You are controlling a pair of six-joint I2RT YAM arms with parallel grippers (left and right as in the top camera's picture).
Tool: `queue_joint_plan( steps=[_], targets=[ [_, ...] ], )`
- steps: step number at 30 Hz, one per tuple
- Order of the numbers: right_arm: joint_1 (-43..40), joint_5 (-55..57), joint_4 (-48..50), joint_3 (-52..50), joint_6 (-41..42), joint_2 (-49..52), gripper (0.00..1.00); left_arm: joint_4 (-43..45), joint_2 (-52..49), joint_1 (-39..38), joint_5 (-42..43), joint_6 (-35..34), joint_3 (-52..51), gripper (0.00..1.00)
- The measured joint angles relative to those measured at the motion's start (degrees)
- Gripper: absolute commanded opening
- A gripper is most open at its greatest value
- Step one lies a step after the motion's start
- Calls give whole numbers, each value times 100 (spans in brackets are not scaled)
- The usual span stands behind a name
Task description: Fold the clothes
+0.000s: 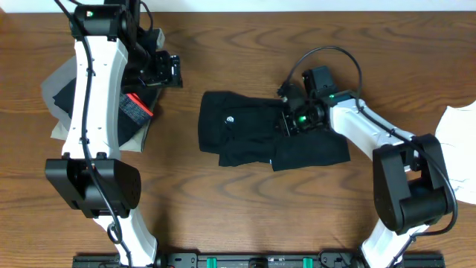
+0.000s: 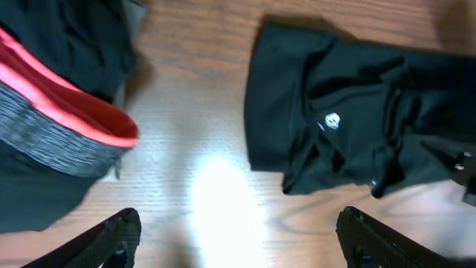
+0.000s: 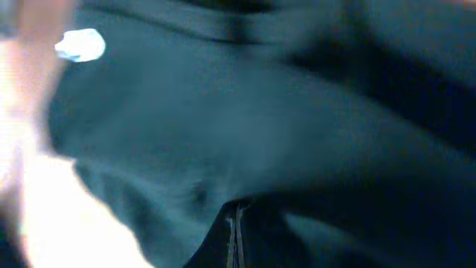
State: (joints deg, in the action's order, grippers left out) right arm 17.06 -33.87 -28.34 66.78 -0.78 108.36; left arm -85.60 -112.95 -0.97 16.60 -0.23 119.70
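Note:
A black T-shirt point(image 1: 245, 130) with a small white mark point(image 1: 230, 119) lies bunched and partly folded at the table's middle. My right gripper point(image 1: 286, 123) is moving at its middle. In the right wrist view its fingers point(image 3: 234, 223) are pressed together, tips buried in the black cloth point(image 3: 223, 126). My left gripper point(image 1: 169, 71) hovers open between the pile of clothes point(image 1: 111, 97) and the shirt. In the left wrist view its gripper point(image 2: 238, 223) stands wide over bare wood, with the shirt point(image 2: 335, 97) ahead on the right.
The left pile holds grey and tan pieces point(image 1: 56, 85) and a black piece with a red band point(image 2: 74, 104). A white piece point(image 1: 457, 141) lies at the right edge. The left arm point(image 1: 93, 112) crosses over the pile.

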Motion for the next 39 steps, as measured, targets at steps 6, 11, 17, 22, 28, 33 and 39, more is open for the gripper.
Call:
queue_joint_plan(
  steps=[6, 11, 17, 22, 28, 33, 39],
  targets=[
    [-125, -474, 673, 0, -511, -514, 1, -105, 0, -142, 131, 0, -168, 86],
    [-387, 20, 483, 4, -439, -1279, 19, 444, 2, -437, 168, -68, -1038, 94],
    [-822, 813, -201, 17, -284, -1869, 34, 2076, 2, -706, 236, -302, -2601, 98],
    [-1080, 1012, -444, 20, -219, -1958, 32, 3464, -39, -741, 437, -310, -3652, 98],
    [-1093, 1014, -452, 20, -179, -1958, 27, 3910, -136, -833, 1040, 13, -3932, 98],
    [-1093, 1012, -461, 22, -168, -1958, 25, 4148, -328, -1165, 1467, 177, -3932, 98],
    [-1093, 1010, -516, 20, -166, -1958, 24, 4262, -562, -1408, 1652, 142, -3886, 98]
  ],
)
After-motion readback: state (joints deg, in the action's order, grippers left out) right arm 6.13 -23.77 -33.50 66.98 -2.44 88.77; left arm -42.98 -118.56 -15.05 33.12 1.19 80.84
